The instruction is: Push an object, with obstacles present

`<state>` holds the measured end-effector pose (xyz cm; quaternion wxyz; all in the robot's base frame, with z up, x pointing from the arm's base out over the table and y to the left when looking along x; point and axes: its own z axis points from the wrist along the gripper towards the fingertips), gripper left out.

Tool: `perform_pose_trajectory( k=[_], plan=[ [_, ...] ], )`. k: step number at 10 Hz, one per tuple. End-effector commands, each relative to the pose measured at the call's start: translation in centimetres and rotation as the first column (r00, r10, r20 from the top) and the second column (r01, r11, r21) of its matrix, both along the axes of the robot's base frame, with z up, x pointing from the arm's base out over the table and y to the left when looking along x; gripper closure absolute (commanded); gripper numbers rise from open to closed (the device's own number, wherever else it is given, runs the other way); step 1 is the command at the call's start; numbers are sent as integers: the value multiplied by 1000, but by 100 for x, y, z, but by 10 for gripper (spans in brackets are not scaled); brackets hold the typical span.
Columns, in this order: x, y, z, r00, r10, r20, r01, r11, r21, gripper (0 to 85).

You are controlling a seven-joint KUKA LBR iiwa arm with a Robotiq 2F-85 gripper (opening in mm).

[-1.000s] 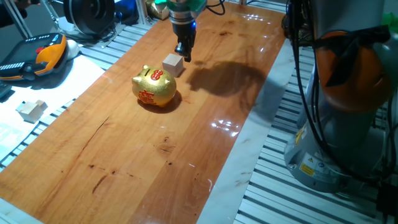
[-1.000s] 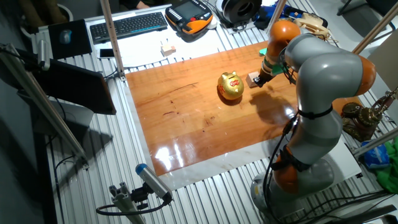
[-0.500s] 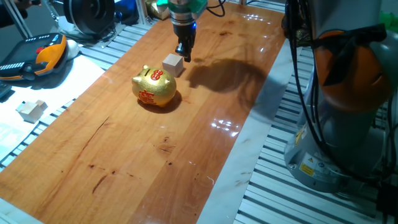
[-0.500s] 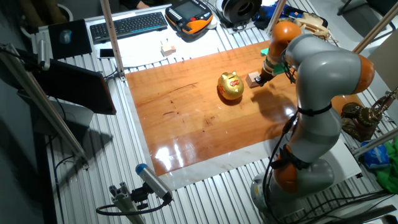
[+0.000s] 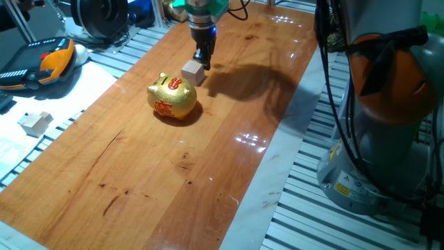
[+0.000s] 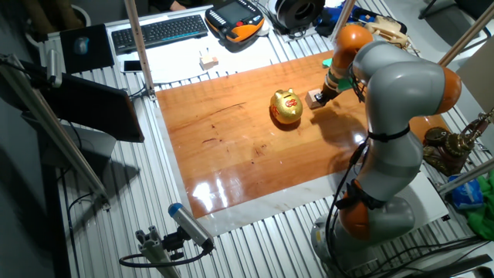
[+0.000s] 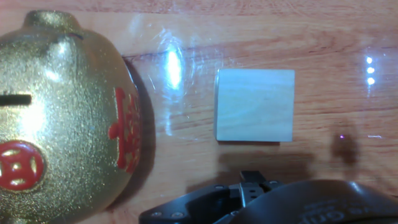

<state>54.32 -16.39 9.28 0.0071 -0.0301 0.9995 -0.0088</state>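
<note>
Glossy reddish-brown wood is what the tabletop (image 5: 229, 153) looks like, laid over a ribbed metal bench, with glare spots all over it. On it sits a shiny gold piggy bank (image 5: 172, 97) with red markings on its back and side. Just beside the pig, on the side facing the arm, is a small pale wooden cube (image 5: 193, 71). From above, in the hand view, there's a strip of bare wood between cube (image 7: 255, 105) and pig (image 7: 65, 115), so they're near each other but not touching.

The tool (image 5: 203, 61) comes straight down right next to the cube, on the side away from the pig. From the other fixed view it looks the same: tool (image 6: 323, 96) low at the cube (image 6: 313, 98), pig (image 6: 286, 107) on the far side of the cube from it. Honestly can't tell if the tips are actually touching the cube or just beside it. The fingers look pressed together into one dark tip, nothing pinched between them.

Off the wood, on a white sheet to the side, lies another small pale block (image 5: 35, 123), well apart from everything. An orange-and-black handheld controller (image 5: 45, 61) sits further back on the bench, and a keyboard (image 6: 159, 30) shows in the other fixed view.
</note>
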Motion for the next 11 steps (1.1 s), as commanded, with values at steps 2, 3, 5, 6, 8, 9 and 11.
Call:
perform_pose_trajectory(
  k=[2, 3, 5, 6, 8, 9, 11],
  plan=[
    [5, 2, -1, 1000, -3, 1, 3, 1000, 17, 850],
    [5, 2, -1, 1000, -1, -2, 1, 1000, 11, 850],
    [5, 2, -1, 1000, -21, -6, 21, 1000, 4, 850],
    [5, 2, -1, 1000, -30, -1, 30, 1000, -1, 850],
    [5, 2, -1, 999, -38, 16, 38, 999, -5, 850],
    [5, 2, -1, 1000, -18, 4, 18, 1000, 1, 850],
    [5, 2, -1, 999, -3, -53, 4, 1000, 20, 850]
  ],
)
